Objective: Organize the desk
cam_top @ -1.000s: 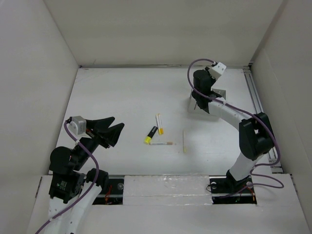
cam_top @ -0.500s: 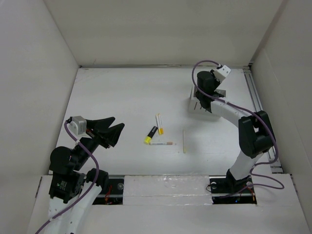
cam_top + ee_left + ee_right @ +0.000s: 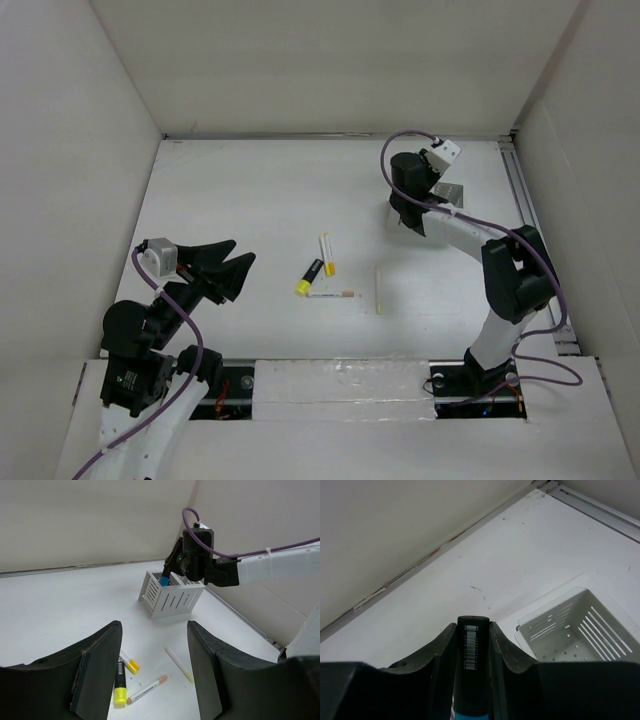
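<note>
The white desk (image 3: pixel 250 190) carries several loose pens near its middle: a black highlighter with a yellow cap (image 3: pixel 309 277), a white marker with a yellow cap (image 3: pixel 327 254), a thin tan-capped pen (image 3: pixel 333 295) and a pale pen (image 3: pixel 379 290). My right gripper (image 3: pixel 403 205) is shut on a black and blue marker (image 3: pixel 472 645), held at the rim of the white slotted pen holder (image 3: pixel 170 597). Whether the marker's tip is inside the holder I cannot tell. My left gripper (image 3: pixel 154 627) hangs open and empty above the desk's near left, short of the pens.
A metal rail (image 3: pixel 525 205) runs along the desk's right edge. Tall white wall panels (image 3: pixel 70 150) close in the left, back and right sides. The right arm (image 3: pixel 510 280) arches over the desk's right part and hides much of the pen holder (image 3: pixel 393 220) from above.
My right wrist has shifted slightly left and down over the pen holder, still gripping the marker. The left arm and the loose pens have not moved.
</note>
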